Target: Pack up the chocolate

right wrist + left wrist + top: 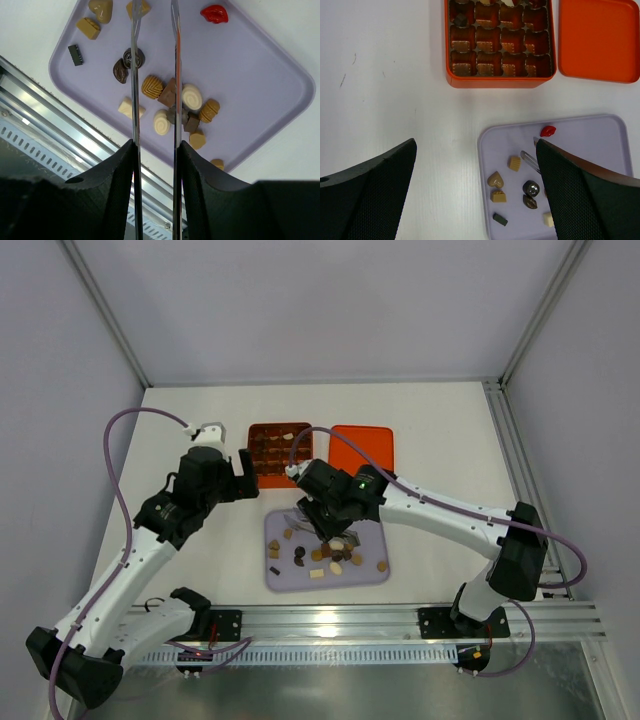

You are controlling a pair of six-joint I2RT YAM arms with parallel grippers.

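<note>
**Entry 1, chocolate** (152,86). Loose on a lilac tray (260,75): tan, dark brown and cream bits, plus one red piece (214,13) alone toward the far rim. Thickest near the tray's middle, probably tipped out there for picking one at a time. None seen held.

**Entry 2, box** (497,82). Orange, on the white surface (420,420), at 12 o'clock from the tray. Grid of cells facing up, ready for filling. Flat lid (597,40) just beside it at 3 o'clock, presumably parked clear of the cells.

**Entry 3, right gripper** (318,528). Poised over the tray, angled down. Long thin metal fingers (134,75) parallel and partly spread, with nothing between them along the visible length. Judged to be lining up on the tan piece near the tray's far left.

**Entry 4, left gripper** (476,150). Broad black fingers spread wide, pinching nothing. Hanging above bare surface at 10 o'clock from the tray, apparently kept out of the way.

**Views.**
- Right wrist only: shapes and ribbing of single pieces, and the metal rail (60,115) at the near edge. Finger ends cut off at the top.
- Left wrist only: box cells up close, and one slim finger end low over the tray, carrying nothing.
- Top only: both arms and the whole layout. The tray's far part is hidden under the right arm.
</note>
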